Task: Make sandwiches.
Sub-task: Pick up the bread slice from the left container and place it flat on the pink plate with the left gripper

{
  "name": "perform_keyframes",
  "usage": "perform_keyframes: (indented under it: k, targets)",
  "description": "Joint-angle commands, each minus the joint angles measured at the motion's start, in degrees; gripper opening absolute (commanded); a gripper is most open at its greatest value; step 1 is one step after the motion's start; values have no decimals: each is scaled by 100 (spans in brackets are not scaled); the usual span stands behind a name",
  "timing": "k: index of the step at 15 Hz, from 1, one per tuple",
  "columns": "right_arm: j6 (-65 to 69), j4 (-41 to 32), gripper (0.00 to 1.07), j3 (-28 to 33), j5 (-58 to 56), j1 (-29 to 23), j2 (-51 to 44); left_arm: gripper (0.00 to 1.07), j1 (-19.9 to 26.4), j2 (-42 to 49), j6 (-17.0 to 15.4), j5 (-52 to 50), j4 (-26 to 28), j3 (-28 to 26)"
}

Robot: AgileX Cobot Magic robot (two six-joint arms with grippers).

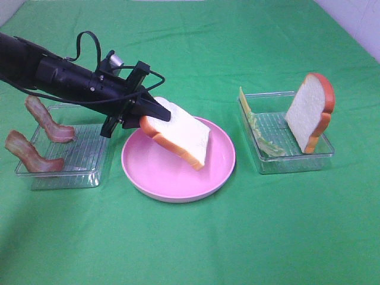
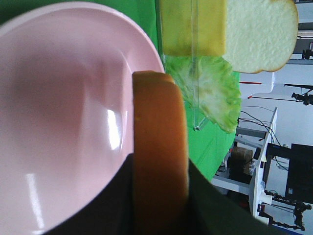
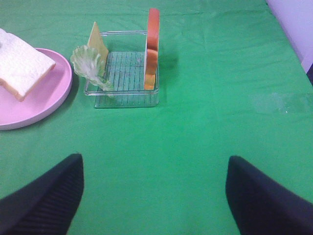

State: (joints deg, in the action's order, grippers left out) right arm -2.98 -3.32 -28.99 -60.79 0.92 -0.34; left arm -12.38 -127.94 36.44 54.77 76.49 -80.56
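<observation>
Bread slice (image 1: 181,133), white with an orange-brown crust, held tilted over the pink plate (image 1: 178,193). Its lower corner dips toward the plate's floor; whether it touches cannot be told. The left gripper (image 1: 155,116) is clamped on the slice's upper crust edge, a hold that likely lets the slice be laid flat as the sandwich base. The second slice (image 1: 309,113) stands on edge in the right tray (image 1: 297,163), leaning on the wall. The lettuce (image 1: 261,139) and cheese (image 1: 244,101) rest against the opposite wall. The bacon strips (image 1: 47,122) are propped in the left tray (image 1: 65,178), where each can be reached. The right gripper (image 3: 154,196) hangs over the green bench (image 1: 190,249), jaws wide apart and empty.
</observation>
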Motion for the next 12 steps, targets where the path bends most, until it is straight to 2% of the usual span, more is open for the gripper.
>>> perform_keyframes:
  k: [1, 3, 7, 11, 12]
  targets:
    - [-34, 6, 76, 17, 0, 29, -57, 0, -298, -92, 92, -223, 126, 6]
    - [-34, 6, 76, 17, 0, 29, -57, 0, -453, -97, 86, -521, 86, 6]
    - [-34, 6, 76, 17, 0, 29, -57, 0, -481, -97, 86, -625, 74, 6]
    - [-34, 6, 76, 17, 0, 29, -57, 59, -481, -23, 86, -424, -40, 6]
    - [-34, 6, 76, 17, 0, 29, -57, 67, -481, 17, 86, -441, -69, 0]
